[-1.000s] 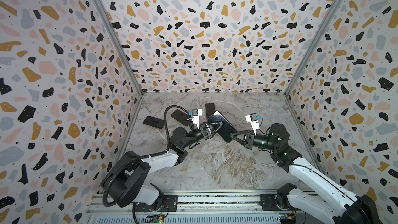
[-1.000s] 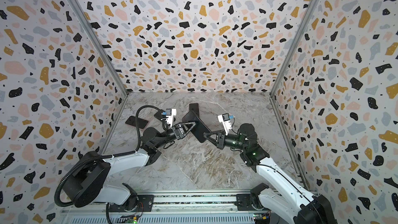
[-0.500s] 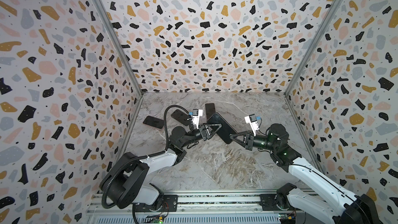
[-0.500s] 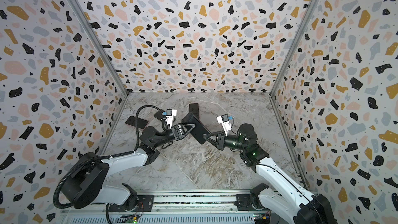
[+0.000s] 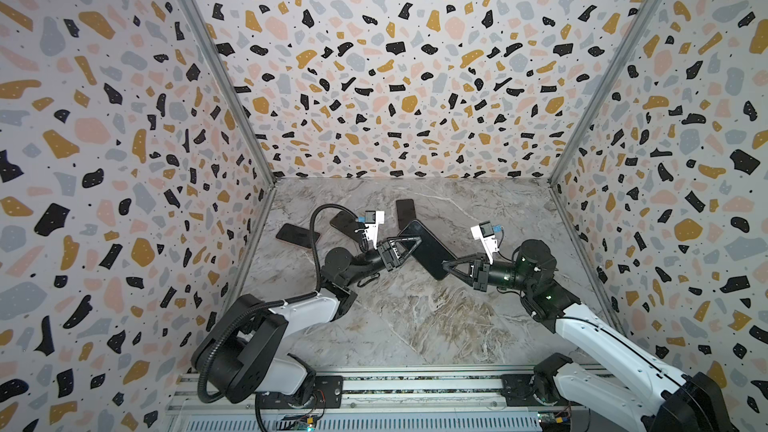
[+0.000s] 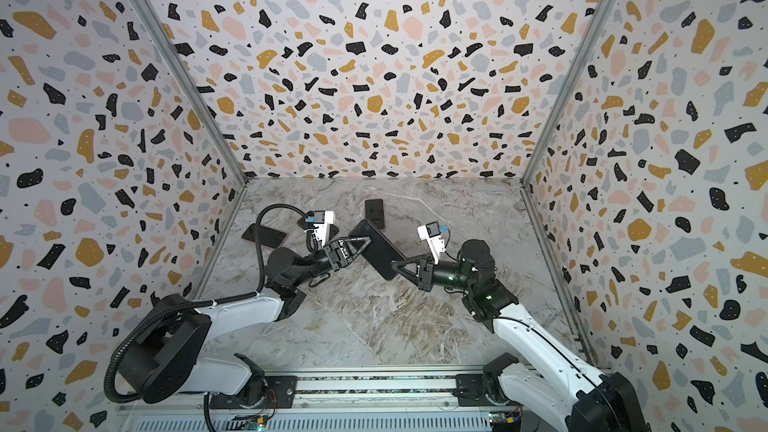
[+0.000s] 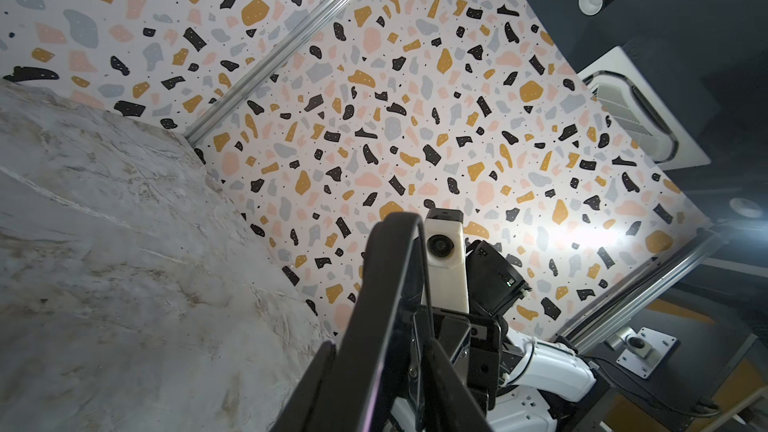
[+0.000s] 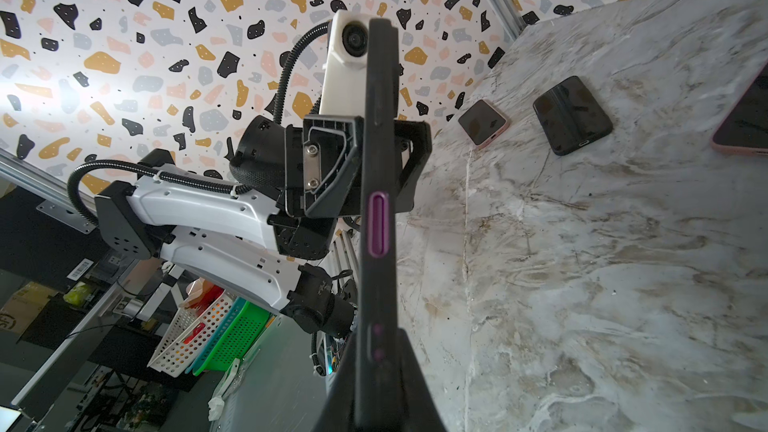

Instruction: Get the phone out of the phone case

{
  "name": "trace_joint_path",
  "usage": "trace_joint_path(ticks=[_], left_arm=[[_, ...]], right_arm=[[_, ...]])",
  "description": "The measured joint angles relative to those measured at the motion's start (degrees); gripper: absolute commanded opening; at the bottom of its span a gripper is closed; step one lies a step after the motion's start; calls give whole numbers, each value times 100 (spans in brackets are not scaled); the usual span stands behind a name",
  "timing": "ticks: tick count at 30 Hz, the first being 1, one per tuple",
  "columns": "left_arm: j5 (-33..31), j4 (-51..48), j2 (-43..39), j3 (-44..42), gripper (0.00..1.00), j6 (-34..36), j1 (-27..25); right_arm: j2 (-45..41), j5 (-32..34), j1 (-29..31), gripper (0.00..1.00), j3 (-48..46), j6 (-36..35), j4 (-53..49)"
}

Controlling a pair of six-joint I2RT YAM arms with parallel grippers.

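Phone (image 5: 430,251), inside its black phone case (image 8: 376,118), hangs tilted above the tabletop (image 5: 415,326) between both arms. We see the right end effector (image 5: 446,264) clamped on its lower end. Left end effector (image 5: 417,239) straddles the upper end; we cannot tell whether it presses.

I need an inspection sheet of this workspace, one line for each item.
Surface: marble table, no spill seen.
Job's things: phone in black case, held off the table between both pincers.
Clutter: three spare phones lie flat toward the back left.
Grippers: right pincer shut on the phone's end; left pincer straddles the other end, grip unclear.
Cables: black hose loops up, apart from the phone.
Surroundings: terrazzo walls on three sides.
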Motion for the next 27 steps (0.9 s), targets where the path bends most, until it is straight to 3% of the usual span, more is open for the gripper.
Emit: trace_joint_path(ticks=[16, 18, 23, 27], left_arm=[[46, 1353, 382, -76, 2, -863, 9], [44, 1357, 382, -76, 0, -907, 9], [-44, 1231, 341, -76, 0, -1019, -4], [-232, 702, -59, -76, 0, -1019, -9]], right_arm=[[76, -170, 28, 2, -44, 400, 455], [76, -166, 37, 14, -44, 404, 457], [26, 39, 76, 56, -76, 157, 474], [-378, 240, 107, 70, -352, -17, 553]])
